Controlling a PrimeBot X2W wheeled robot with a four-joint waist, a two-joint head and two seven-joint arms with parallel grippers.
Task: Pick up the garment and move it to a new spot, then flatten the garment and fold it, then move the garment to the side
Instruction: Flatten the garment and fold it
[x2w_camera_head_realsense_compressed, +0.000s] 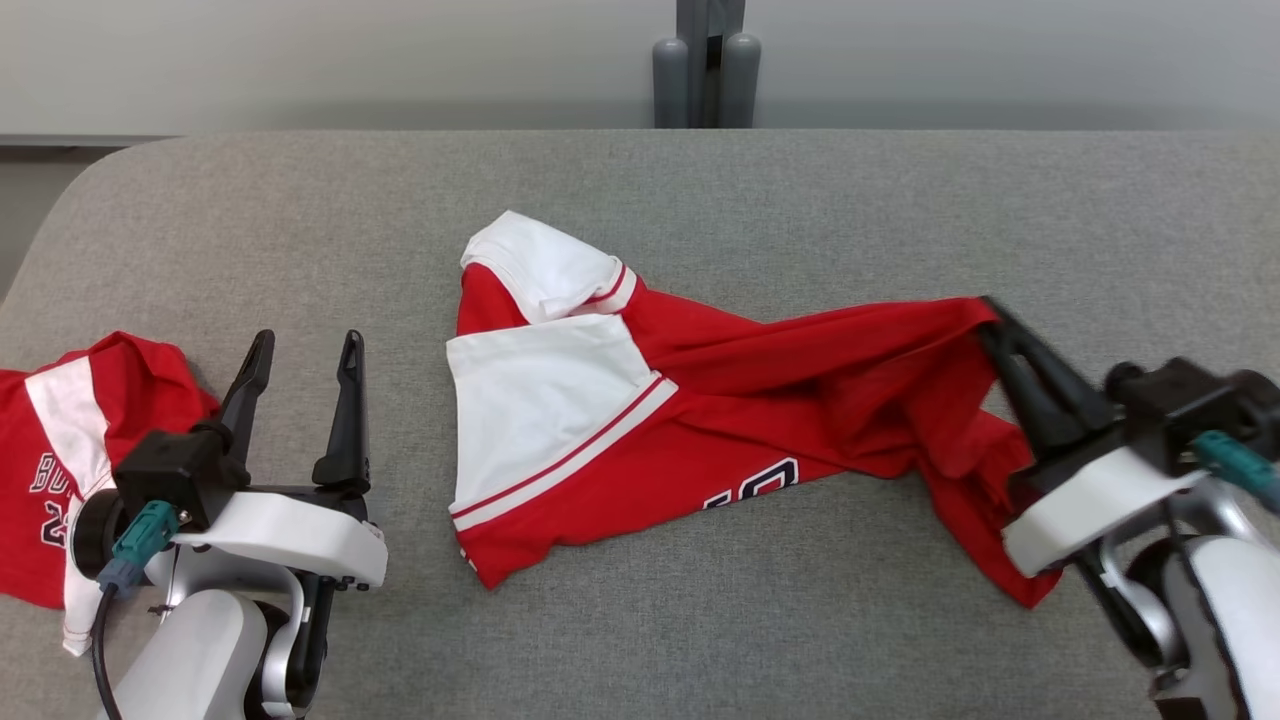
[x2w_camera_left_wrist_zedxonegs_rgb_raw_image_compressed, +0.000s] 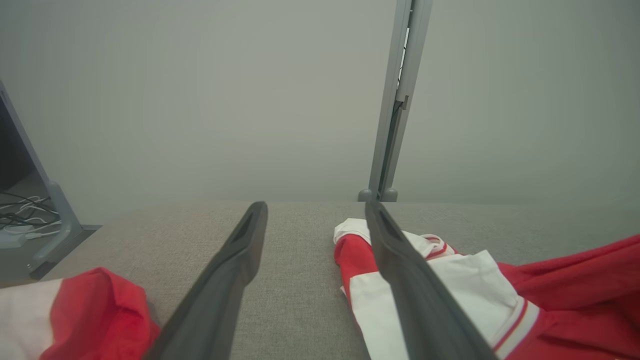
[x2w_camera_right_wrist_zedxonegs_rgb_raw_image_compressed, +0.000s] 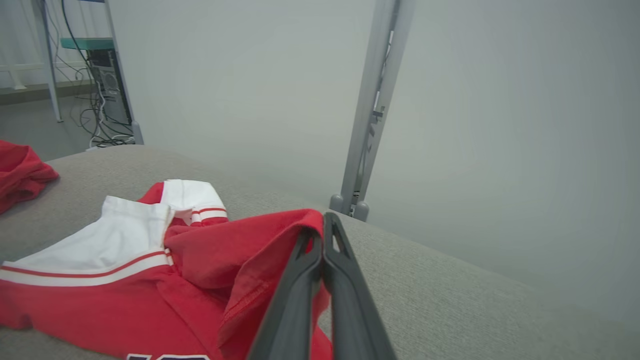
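A red and white garment (x2w_camera_head_realsense_compressed: 640, 400) lies crumpled across the middle of the grey table (x2w_camera_head_realsense_compressed: 640, 180), white sleeve panels at its left and dark lettering near its front edge. My right gripper (x2w_camera_head_realsense_compressed: 992, 318) is shut on the garment's red right end, which is pulled up off the surface; the right wrist view shows the red cloth (x2w_camera_right_wrist_zedxonegs_rgb_raw_image_compressed: 280, 240) pinched between the closed fingers (x2w_camera_right_wrist_zedxonegs_rgb_raw_image_compressed: 320, 260). My left gripper (x2w_camera_head_realsense_compressed: 305, 352) stands open at the lower left, holding nothing, left of the garment's white panel (x2w_camera_left_wrist_zedxonegs_rgb_raw_image_compressed: 470, 280).
A second red and white garment (x2w_camera_head_realsense_compressed: 60, 450) lies at the table's left edge, beside my left arm. A grey post (x2w_camera_head_realsense_compressed: 708, 60) stands behind the table's far edge. The table's left corner is rounded.
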